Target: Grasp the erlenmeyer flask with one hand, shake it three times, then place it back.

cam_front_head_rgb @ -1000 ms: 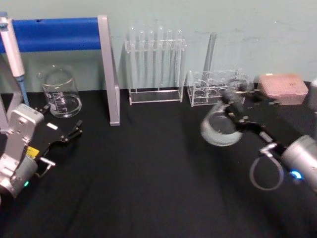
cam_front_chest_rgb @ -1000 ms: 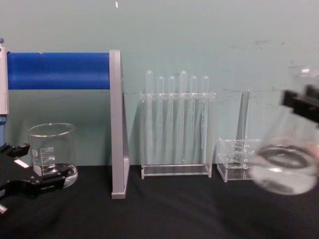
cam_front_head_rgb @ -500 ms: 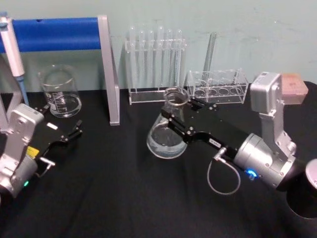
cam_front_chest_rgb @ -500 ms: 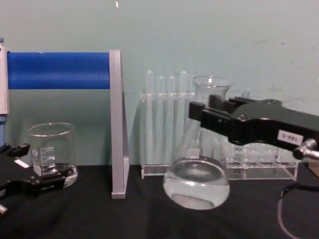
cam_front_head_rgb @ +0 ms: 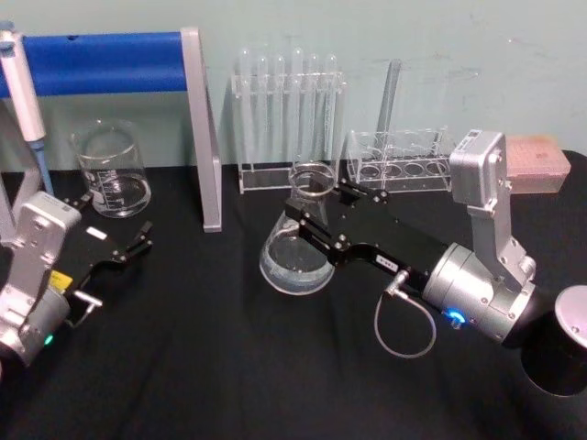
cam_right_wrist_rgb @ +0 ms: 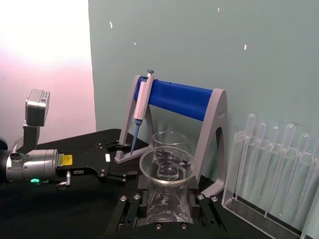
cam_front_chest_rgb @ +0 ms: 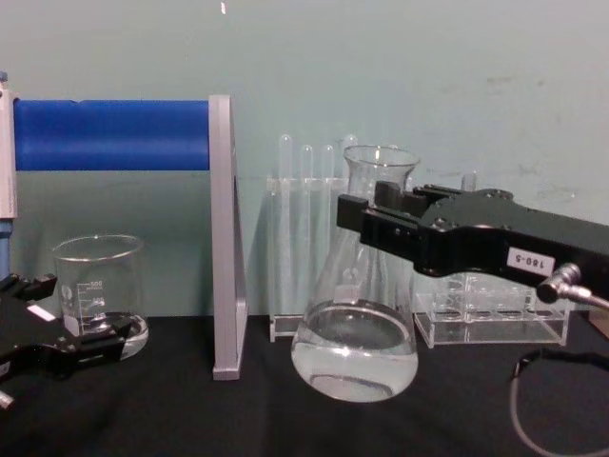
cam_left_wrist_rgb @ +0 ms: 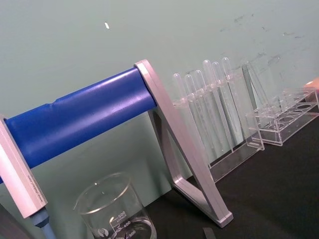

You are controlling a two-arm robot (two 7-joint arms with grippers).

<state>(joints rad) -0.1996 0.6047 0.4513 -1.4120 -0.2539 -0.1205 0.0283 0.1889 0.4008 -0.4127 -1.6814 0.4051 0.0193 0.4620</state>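
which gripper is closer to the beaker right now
Left. The left gripper sits open just in front of the beaker; the right gripper is well off to its right, shut on the erlenmeyer flask.

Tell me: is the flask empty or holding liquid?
Holding liquid: a clear pool fills the erlenmeyer flask at its base; the right gripper grips its neck.

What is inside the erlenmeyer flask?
Clear liquid pools in the wide base of the erlenmeyer flask. The right gripper clamped around its neck covers the inside there. The left gripper sits idle.
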